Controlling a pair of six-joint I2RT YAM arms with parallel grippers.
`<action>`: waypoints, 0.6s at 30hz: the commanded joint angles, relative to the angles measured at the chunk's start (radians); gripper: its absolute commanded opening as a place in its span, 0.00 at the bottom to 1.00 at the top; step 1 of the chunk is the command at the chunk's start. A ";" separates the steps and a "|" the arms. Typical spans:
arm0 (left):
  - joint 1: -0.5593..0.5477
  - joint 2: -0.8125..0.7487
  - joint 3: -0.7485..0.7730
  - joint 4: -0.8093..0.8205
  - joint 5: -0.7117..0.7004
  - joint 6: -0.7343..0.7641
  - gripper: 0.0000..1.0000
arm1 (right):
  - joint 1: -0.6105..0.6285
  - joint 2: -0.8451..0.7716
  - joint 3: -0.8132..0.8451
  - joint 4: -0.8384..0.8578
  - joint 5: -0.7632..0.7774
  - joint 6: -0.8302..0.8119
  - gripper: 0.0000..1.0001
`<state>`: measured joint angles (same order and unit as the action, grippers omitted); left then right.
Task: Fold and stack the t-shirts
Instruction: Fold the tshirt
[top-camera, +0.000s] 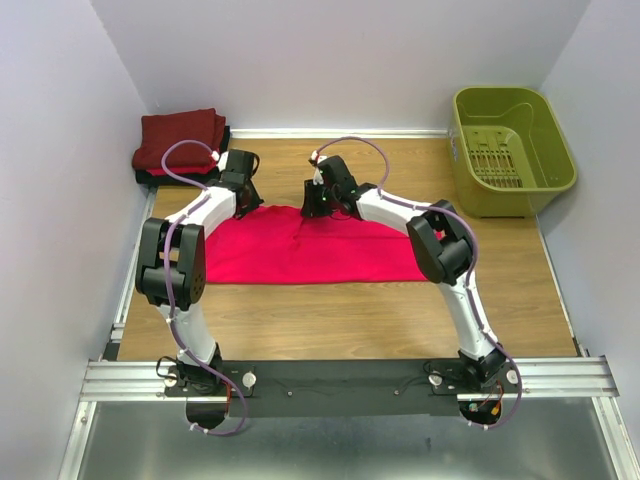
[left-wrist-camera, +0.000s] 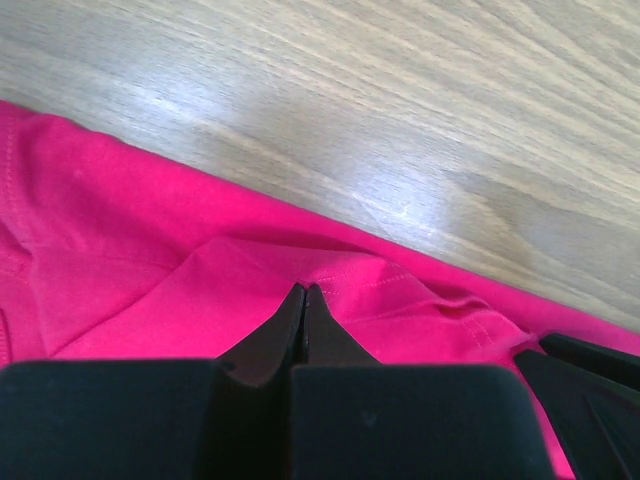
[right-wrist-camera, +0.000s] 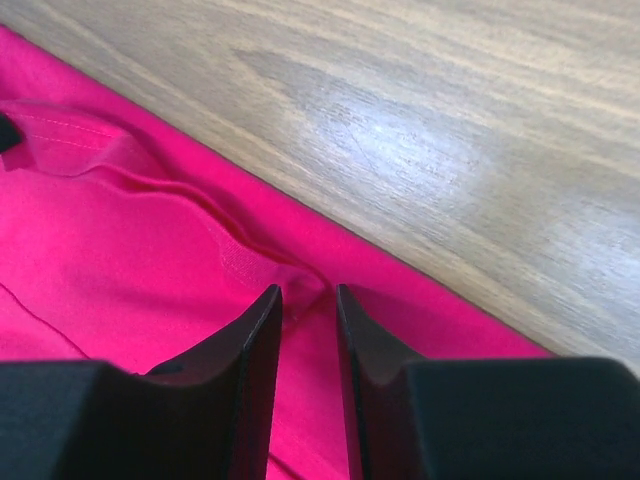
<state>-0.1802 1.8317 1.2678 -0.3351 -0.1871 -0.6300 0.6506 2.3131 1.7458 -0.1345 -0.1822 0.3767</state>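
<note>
Black fingers of the left gripper (left-wrist-camera: 303, 293) meet at their tips and pinch a raised fold of the pink shirt (left-wrist-camera: 130, 270) near its far hem. On the right gripper (right-wrist-camera: 308, 292) the jaws stand a little apart, with a ridge of the same cloth not yet clamped between them, also at the far edge. From above, the shirt lies spread on the table (top-camera: 330, 320) between both arms. In the far left corner sit folded shirts (top-camera: 180, 140); a basket (top-camera: 512, 150) stands far right.

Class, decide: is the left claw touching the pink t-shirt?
Touching. The left wrist view shows the left claw shut on a raised fold of the pink t-shirt.
</note>
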 joint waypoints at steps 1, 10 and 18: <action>0.015 -0.015 0.025 -0.010 -0.026 0.019 0.00 | -0.005 0.037 0.034 0.009 -0.037 0.053 0.35; 0.030 -0.015 0.024 -0.012 -0.015 0.024 0.00 | -0.005 0.060 0.038 0.012 -0.049 0.077 0.33; 0.038 -0.009 0.034 -0.013 -0.006 0.039 0.00 | -0.005 0.058 0.052 0.013 -0.053 0.051 0.24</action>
<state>-0.1524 1.8317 1.2682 -0.3401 -0.1864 -0.6090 0.6476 2.3436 1.7634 -0.1272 -0.2188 0.4374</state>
